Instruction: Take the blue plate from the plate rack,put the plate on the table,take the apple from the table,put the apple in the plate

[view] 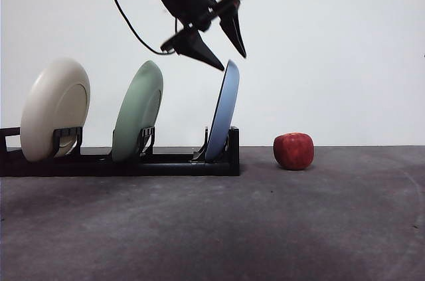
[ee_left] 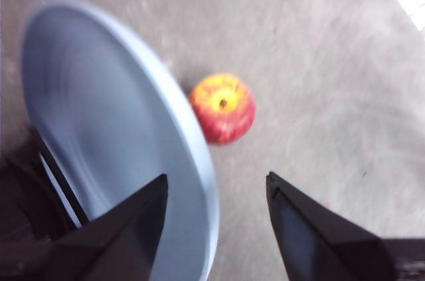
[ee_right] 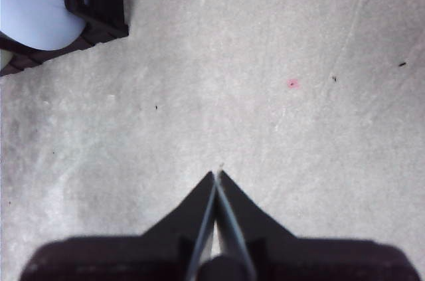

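- the left gripper [view: 226, 52] hangs just above the top rim of the blue plate [view: 222, 111], jaws spread wide with nothing between them; one jaw tip sits to the rack side of the rim and the other to the apple side, so it looks lined up to straddle the edge.
- the blue plate stands on edge in the end slot of the plate rack [view: 119, 161], leaning a little, next to a pale green plate [view: 138, 111] and a cream plate [view: 54, 109] in the other slots.
- risk: the rim is thin and tilted; if the jaws come down off-centre, one tip could strike the edge and tip the plate against its prongs instead of pinching it.
- risk: a pinch taken only at the very lip of a wide plate gives little hold, so i judge it could swing or slip out on the lift.
- risk: pulling at an angle could snag the plate in the prongs and drag the rack along the table [view: 212, 228].
- the apple [view: 293, 151] rests on the table near the rack's end, well clear of the plate; a plate set down carelessly on that side could knock it rolling.
- the right gripper [ee_right: 216, 178] waits over bare table with its jaws pressed together, holding nothing.
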Available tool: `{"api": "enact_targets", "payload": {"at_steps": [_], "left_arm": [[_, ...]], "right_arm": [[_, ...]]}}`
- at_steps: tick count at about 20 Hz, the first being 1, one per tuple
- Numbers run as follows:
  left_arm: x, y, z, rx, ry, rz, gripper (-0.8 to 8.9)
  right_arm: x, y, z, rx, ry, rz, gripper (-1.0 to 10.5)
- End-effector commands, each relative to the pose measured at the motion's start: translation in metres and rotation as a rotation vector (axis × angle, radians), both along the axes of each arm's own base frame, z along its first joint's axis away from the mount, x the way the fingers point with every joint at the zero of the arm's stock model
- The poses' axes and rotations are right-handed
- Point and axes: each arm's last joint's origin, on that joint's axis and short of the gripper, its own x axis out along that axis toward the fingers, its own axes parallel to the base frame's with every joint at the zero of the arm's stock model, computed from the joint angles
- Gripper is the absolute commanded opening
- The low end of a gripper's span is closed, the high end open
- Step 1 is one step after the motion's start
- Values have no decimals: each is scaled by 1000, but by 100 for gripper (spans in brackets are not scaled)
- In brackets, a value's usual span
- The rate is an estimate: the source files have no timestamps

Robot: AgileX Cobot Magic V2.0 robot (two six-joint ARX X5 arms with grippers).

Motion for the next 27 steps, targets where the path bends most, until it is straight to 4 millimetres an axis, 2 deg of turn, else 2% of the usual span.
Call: {"api": "enact_targets", "payload": {"at_steps": [1, 4, 7, 8, 11, 13, 18, 21, 23, 27], "left_arm": [[4, -6, -18, 41, 39, 9, 254], [3, -7, -20, 71, 45, 26, 244], [2, -9, -20, 70, 46, 21, 78], [1, -10, -20, 68, 48, 16, 54], [-1, -12, -20, 65, 49, 10, 50], [-1, -13, -20, 65, 51, 8, -8], [-3, -12, -16, 65, 51, 8, -8], [-9, -8, 4, 58, 25, 2, -8], [-17, -3, 27, 33, -24, -1, -9], [-45, 8, 73, -52, -83, -56, -9]], "right_arm": [[0, 0, 0, 5, 7, -4, 1], [-2, 0, -1, -3, 25, -5, 1], [-2, 0, -1, -3, 26, -5, 1], [-2, 0, -1, -3, 26, -5, 1], [-2, 0, -1, -3, 24, -5, 1], [-2, 0, -1, -3, 24, -5, 1], [-1, 0, -1, -4, 23, -3, 1], [-1, 0, -1, -8, 20, 2, 1], [-1, 0, -1, -8, 20, 3, 1], [-1, 0, -1, -13, 17, 10, 1]]}}
